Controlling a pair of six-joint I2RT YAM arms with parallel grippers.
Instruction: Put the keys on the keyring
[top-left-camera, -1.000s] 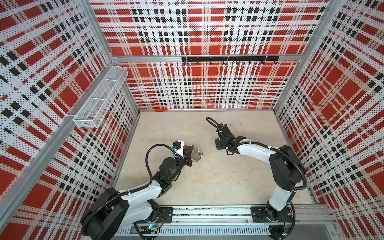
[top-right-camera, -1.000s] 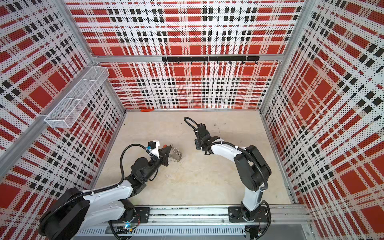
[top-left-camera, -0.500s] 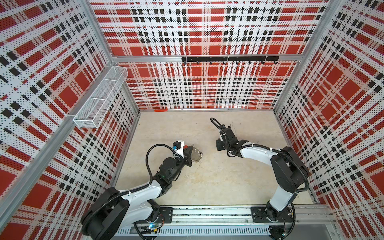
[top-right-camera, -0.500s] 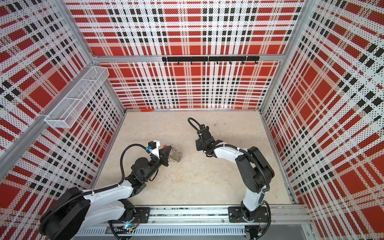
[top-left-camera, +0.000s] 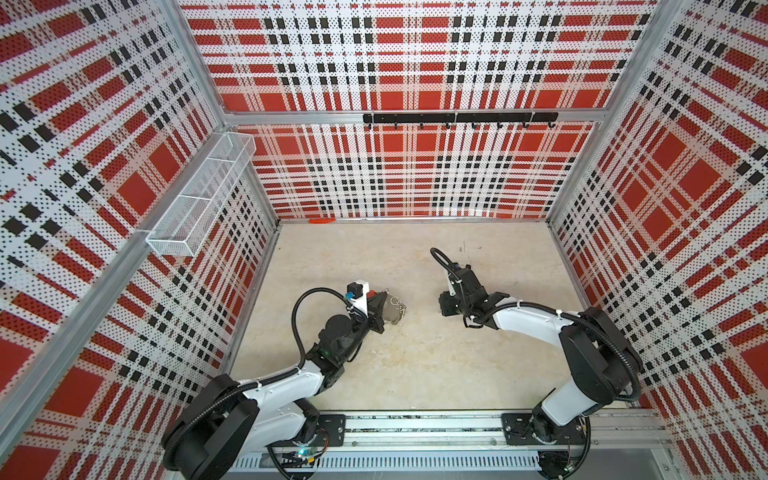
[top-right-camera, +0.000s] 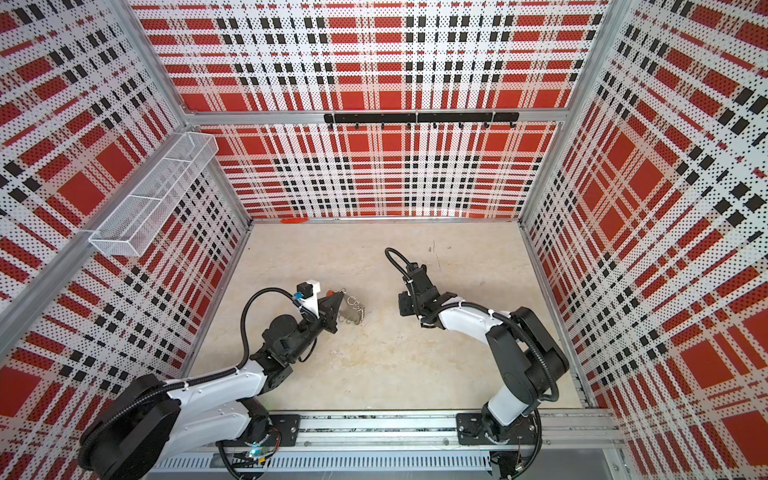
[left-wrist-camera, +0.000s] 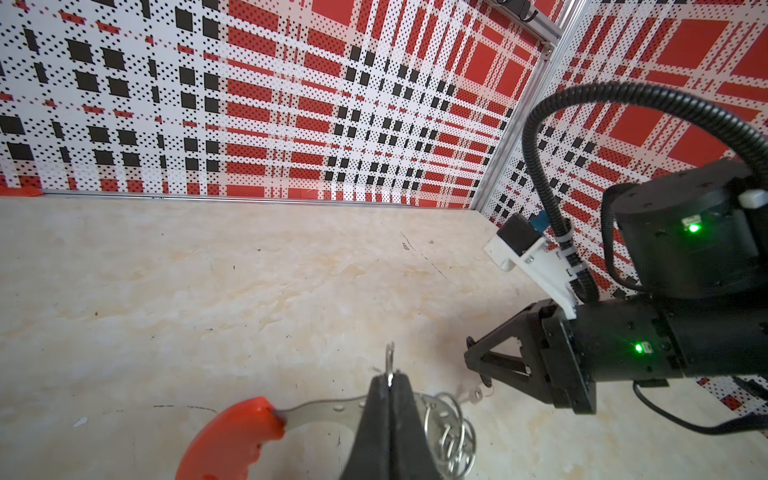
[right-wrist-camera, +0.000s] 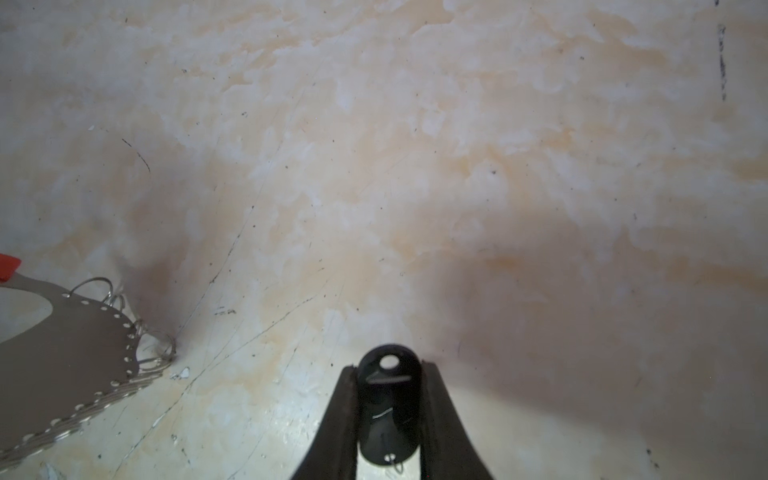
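My left gripper (left-wrist-camera: 390, 376) clamps the grey metal red-sleeved hoop (left-wrist-camera: 324, 409). My right gripper (right-wrist-camera: 388, 365), mid-desk (top-left-camera: 395, 374), nips the small black oblong fob (right-wrist-camera: 388, 409) lengthwise, near the hoop but apart, holed tip aimed toward the back of the desk.

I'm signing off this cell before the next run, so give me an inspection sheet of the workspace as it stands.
Surface: beige mottled tabletop, finely scratched.
Job's things: keyring with red sleeve and silver loops, held on the left; keys, a black fob, held on the right, apart from it; not yet joined.
Clutter: small red scrap at the back wall's foot.
Grippers: left gripper shut on the keyring; right gripper shut on the keys.
Cables: a black corrugated hose loops at each wrist.
Surroundings: plaid perforated walls; wire basket on a side wall; hook rail on the back wall.
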